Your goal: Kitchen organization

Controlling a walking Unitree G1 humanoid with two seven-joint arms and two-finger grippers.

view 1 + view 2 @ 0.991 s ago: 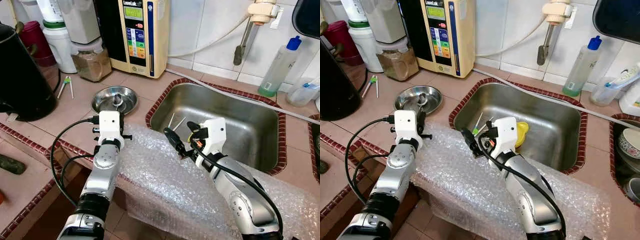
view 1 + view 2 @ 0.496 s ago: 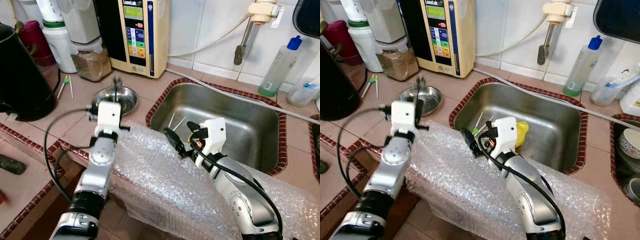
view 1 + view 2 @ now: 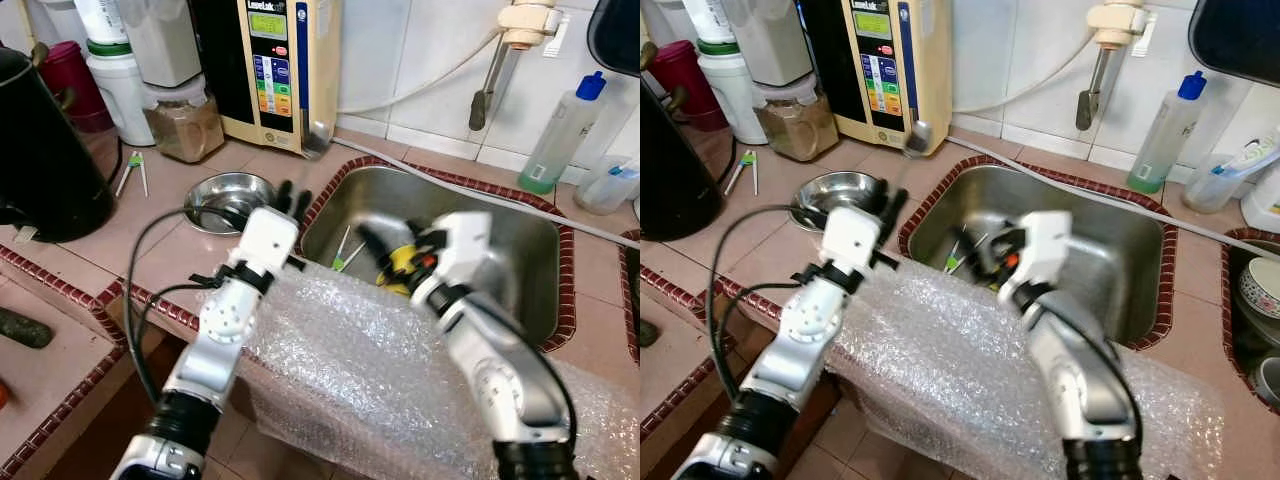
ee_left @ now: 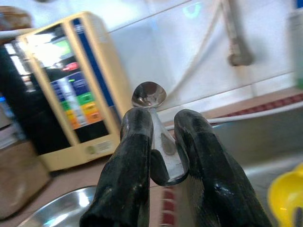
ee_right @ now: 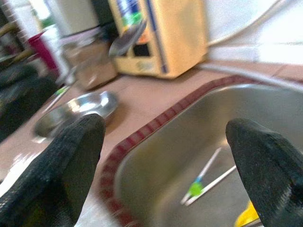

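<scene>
Item: metal spoon (image 4: pixel 156 123), light, rigid, slick; my left gripper (image 4: pixel 158 137) pinches its handle, right gripper (image 5: pixel 165 165) spread wide, empty.

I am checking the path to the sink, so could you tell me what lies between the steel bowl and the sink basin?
In the left eye view, bare counter tile and the sink's red rim separate it from the steel bowl; the left hand, gripping a spoon, hovers there.
</scene>
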